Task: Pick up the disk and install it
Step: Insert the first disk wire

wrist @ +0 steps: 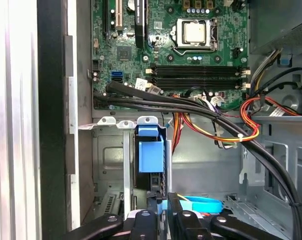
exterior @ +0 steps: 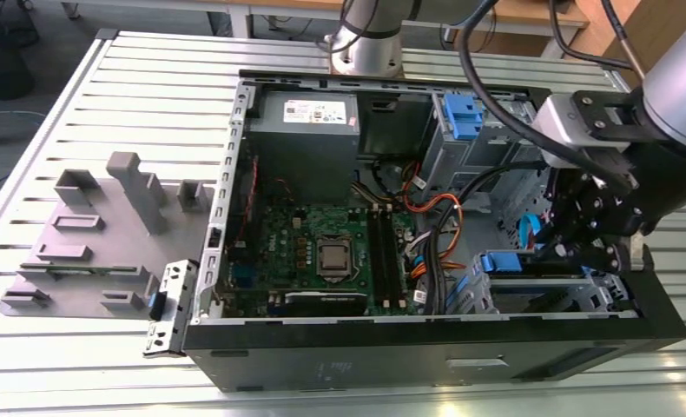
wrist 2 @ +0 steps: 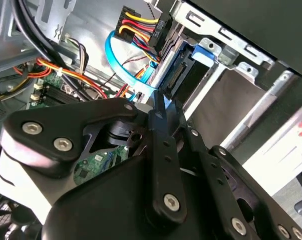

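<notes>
The disk (exterior: pixel 503 261) sits on edge in the metal drive cage (exterior: pixel 551 291) at the front corner of the open computer case, on the exterior view's right. Its blue carrier bracket shows in both wrist views (wrist: pixel 151 155) (wrist 2: pixel 205 52). My gripper (exterior: pixel 560 252) hangs just above the cage, right behind the disk's end. The black fingers are close together in both wrist views (wrist: pixel 163 201) (wrist 2: pixel 160 104), with the tips at the disk's rear edge. A blue flat cable (wrist 2: pixel 121 61) passes right by the tips, and I cannot tell whether it is pinched.
The case holds the green circuit board (exterior: pixel 319 252), a grey power supply (exterior: pixel 308 117) and another blue bracket (exterior: pixel 461 111) in the upper bay. Thick black cables (wrist: pixel 201 107) and coloured wires (wrist: pixel 251 112) run beside the cage. A grey fixture (exterior: pixel 89 234) lies on the slatted table at the exterior view's left.
</notes>
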### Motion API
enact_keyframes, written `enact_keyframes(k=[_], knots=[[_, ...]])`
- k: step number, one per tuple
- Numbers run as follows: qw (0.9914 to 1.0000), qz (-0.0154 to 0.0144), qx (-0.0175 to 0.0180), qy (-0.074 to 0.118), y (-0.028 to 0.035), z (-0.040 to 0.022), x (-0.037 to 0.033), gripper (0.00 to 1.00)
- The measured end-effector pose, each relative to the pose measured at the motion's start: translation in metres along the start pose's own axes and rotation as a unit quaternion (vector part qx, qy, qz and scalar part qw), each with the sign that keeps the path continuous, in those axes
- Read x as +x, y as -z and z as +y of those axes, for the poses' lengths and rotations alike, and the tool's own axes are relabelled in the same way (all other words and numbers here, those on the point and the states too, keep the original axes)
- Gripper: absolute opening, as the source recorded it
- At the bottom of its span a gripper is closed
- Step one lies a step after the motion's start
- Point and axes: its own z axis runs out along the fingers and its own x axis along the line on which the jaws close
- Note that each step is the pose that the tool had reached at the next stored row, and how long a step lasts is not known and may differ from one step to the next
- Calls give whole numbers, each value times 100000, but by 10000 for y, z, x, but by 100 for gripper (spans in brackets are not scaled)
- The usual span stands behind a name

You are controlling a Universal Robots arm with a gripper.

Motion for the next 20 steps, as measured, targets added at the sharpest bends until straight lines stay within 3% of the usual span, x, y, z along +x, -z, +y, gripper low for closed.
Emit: enact_keyframes(k=[4, 9, 14, 18, 19, 20], knots=[[100000, 9, 1, 2, 70, -1, -4, 23], [100000, 17, -2, 5, 72, -19, -5, 23], [100000, 12, -29, -1, 69, -117, -8, 23], [100000, 10, -32, -3, 69, -121, -8, 23], [100000, 7, -100, -8, 68, -123, -8, 23], [99999, 12, -467, -23, 67, -124, -8, 23]])
